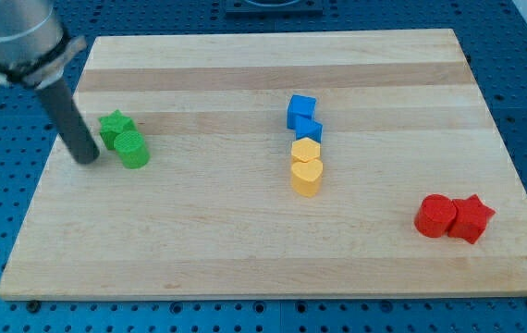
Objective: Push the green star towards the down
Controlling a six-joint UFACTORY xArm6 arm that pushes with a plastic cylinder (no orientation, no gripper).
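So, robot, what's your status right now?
My tip on the board, just left of the green star block. Green cylinder block touching the star's lower right, partly in its downward path.

One camera looks down at a slant from the six o'clock edge, taking in the whole wooden board point(245, 250).

Grey cuff, dark straight rod point(71, 125)

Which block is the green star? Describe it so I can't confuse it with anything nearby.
Look at the wooden board's left side, where two green blocks touch just right of my tip. The green star is the upper one, nearer the view's top. Its pointed outline sets it apart from the round green cylinder touching it below.
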